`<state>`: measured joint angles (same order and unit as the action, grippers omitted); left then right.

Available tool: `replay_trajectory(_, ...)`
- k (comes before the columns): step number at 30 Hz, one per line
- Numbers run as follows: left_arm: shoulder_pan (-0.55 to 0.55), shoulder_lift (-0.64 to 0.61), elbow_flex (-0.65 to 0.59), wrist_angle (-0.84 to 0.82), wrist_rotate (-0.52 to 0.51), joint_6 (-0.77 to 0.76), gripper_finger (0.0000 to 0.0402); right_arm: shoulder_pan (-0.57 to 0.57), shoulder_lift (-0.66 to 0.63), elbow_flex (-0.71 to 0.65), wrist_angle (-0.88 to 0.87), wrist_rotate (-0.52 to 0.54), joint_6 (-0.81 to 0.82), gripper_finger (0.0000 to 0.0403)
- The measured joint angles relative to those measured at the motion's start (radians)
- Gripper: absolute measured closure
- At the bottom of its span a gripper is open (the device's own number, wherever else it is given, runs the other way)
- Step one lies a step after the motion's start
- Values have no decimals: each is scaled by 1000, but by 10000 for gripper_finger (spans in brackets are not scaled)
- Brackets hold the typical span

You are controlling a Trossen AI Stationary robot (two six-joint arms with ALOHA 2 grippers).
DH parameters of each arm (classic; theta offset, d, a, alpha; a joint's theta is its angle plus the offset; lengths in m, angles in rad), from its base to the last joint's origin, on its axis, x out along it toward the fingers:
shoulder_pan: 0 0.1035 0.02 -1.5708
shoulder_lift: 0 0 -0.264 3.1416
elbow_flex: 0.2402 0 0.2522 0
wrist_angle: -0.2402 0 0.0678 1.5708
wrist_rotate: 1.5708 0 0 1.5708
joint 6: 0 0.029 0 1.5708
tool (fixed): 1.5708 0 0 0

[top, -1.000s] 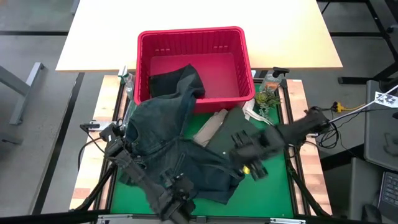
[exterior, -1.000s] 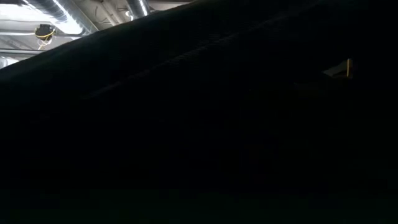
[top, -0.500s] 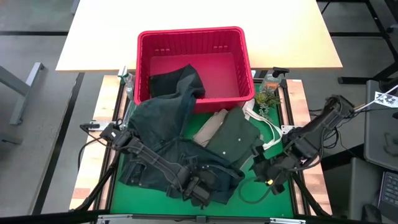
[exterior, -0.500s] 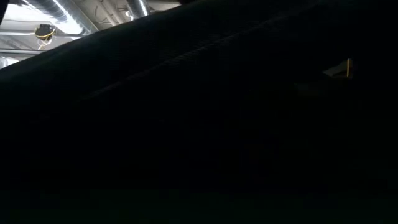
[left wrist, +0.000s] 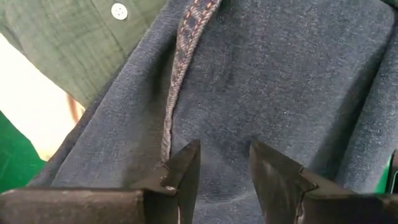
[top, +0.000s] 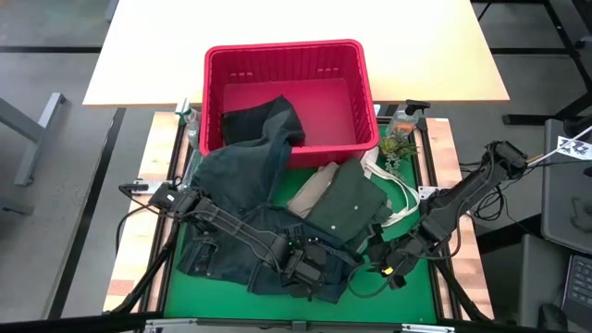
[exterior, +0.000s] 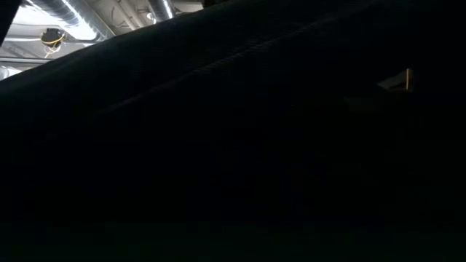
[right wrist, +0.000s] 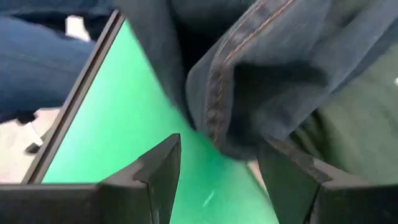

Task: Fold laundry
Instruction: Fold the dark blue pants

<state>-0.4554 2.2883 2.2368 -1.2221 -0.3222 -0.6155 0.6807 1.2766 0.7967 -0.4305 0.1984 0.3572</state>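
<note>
The left gripper (left wrist: 224, 165) presses half-open onto the denim jeans (top: 240, 217) sprawled across the green mat (top: 407, 301), gripping nothing. The right gripper (right wrist: 217, 165) gapes wide at the jeans' hem, empty. Spreading seems underway; next, each needs an edge to pinch.

The bench (top: 132, 242) is wooden along its left and right edges, with a green mat (top: 407, 303) over its middle. On the mat lie the dark blue denim jeans (top: 231, 199) at left, the olive-green buttoned shirt (top: 347, 203) and a tan top (top: 310, 190) beside them. The red basket (top: 287, 57) stands at the far edge, a clear bottle (top: 404, 118) just right of it.
</note>
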Motion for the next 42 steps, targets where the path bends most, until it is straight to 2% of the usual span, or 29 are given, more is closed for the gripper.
replay_trajectory(4,4,0,0,0,0,0,269,0,15,0,48,31,-48,196)
replay_trajectory(13,6,0,0,0,0,0,269,0,74,0,73,-8,-74,207)
replay_trajectory(16,8,0,0,1,-1,0,269,0,108,0,72,-20,-74,246)
replay_trajectory(21,10,0,0,1,-1,17,269,-1,119,0,70,-82,-77,363)
replay_trajectory(23,11,0,0,0,-6,47,269,-1,106,0,55,-107,-82,390)
replay_trajectory(28,33,0,0,-30,-15,66,269,-1,79,83,-110,-146,-76,370)
replay_trajectory(32,71,0,0,-75,-7,54,269,0,74,177,-283,-166,-77,388)
replay_trajectory(42,144,-1,-87,-79,185,192,269,0,74,241,-428,-166,-97,384)
